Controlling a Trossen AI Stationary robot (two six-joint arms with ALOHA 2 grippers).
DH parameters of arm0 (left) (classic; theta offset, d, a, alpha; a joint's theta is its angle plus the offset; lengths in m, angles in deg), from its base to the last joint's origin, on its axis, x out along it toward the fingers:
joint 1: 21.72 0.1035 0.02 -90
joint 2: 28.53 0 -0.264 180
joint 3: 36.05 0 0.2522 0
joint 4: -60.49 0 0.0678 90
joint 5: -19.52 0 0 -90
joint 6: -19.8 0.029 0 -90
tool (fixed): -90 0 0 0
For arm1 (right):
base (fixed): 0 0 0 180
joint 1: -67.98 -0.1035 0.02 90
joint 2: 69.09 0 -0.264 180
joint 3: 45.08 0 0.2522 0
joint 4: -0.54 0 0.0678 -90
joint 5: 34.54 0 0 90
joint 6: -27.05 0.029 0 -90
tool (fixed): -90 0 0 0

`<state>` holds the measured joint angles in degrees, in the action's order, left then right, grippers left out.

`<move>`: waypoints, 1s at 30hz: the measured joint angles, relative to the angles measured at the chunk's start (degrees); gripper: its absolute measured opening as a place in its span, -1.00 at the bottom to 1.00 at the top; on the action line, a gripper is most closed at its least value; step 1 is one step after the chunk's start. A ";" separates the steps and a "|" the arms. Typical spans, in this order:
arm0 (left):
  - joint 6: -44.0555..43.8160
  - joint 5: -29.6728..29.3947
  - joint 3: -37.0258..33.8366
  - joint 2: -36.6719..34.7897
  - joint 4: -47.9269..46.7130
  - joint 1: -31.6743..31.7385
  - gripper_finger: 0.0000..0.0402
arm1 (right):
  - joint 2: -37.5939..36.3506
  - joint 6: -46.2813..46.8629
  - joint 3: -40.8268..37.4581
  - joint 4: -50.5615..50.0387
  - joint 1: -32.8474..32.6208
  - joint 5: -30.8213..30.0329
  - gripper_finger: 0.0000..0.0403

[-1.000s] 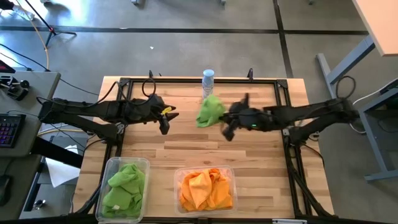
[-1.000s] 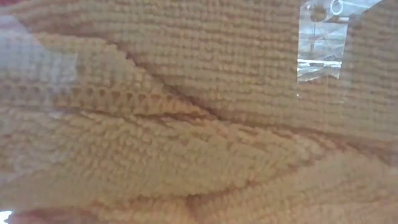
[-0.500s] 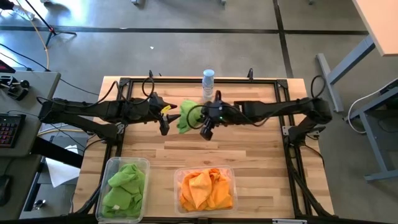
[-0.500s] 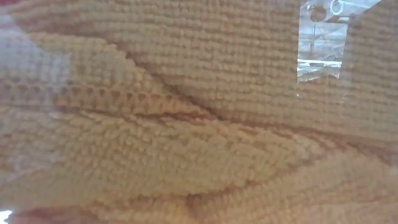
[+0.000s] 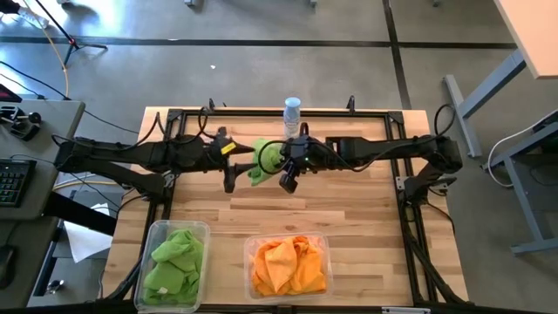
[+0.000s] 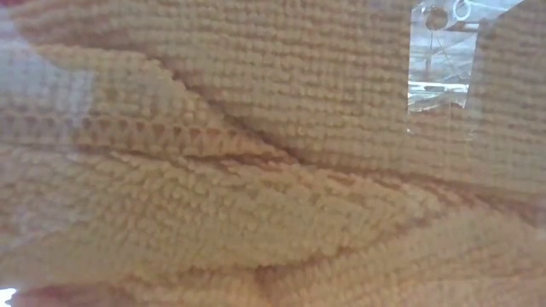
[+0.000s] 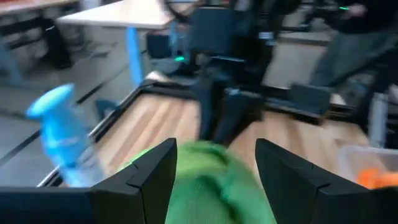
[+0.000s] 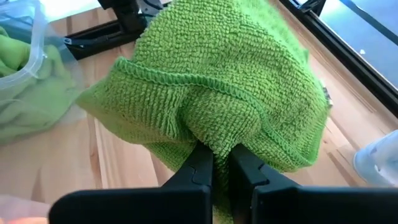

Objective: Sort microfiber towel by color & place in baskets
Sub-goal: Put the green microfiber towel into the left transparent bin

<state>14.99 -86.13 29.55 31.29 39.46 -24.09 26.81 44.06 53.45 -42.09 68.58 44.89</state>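
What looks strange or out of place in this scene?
The low view is filled by an orange towel pressed against the basket wall, so it shows nothing of the table. Otherwise nothing stands out: the right hand holds a green towel beside the open left hand.

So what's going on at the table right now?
The right end effector is shut on a green towel at mid-table, near the clear bottle. The left end effector is open with the towel between its fingers, which looks like a handover. The narrower basket holds green towels and the wider basket holds orange towels.
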 joint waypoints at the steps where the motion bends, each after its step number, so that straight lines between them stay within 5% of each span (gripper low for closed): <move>1: 0.92 1.35 0.11 0.45 0.76 0.00 0.02 | 0.08 0.01 0.00 0.18 0.00 0.00 -0.96; 18: 12.45 1.97 15.15 18.22 -13.85 0.55 0.02 | 0.15 0.95 -0.04 0.34 0.02 0.12 -0.96; 30: 13.04 -6.56 16.35 24.20 -17.76 -0.45 0.02 | 0.39 -2.01 -0.33 2.84 -0.41 3.34 -0.96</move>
<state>28.02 -92.68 45.90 55.49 21.70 -24.54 27.20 42.05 53.12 -39.25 68.17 48.23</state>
